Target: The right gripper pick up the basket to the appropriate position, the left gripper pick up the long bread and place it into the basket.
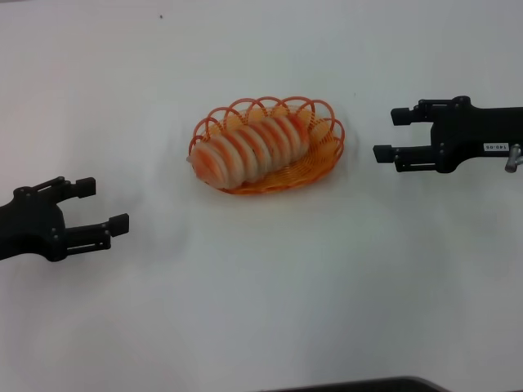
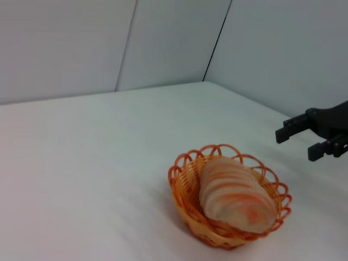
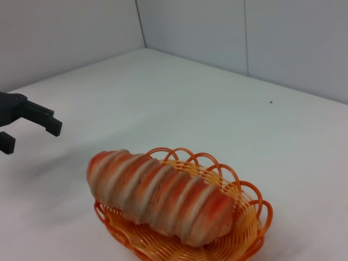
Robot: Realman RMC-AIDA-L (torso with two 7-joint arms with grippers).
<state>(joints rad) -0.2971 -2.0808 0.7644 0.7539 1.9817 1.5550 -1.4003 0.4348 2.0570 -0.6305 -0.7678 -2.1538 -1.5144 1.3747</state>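
Observation:
The orange basket (image 1: 325,157) (image 2: 187,209) (image 3: 247,228) sits on the white table at the centre of the head view. The long bread (image 1: 249,149) (image 2: 235,194) (image 3: 160,197), cream with orange-red ridges, lies inside it, one end sticking over the rim toward my left side. My left gripper (image 1: 100,206) (image 3: 30,130) is open, low on the left, well away from the basket. My right gripper (image 1: 391,135) (image 2: 299,142) is open too, to the right of the basket with a gap between them. Neither holds anything.
White table (image 1: 261,310) all around, with grey walls behind in the wrist views. A dark edge (image 1: 368,385) shows at the bottom of the head view. A small dark speck (image 1: 161,15) lies far back on the table.

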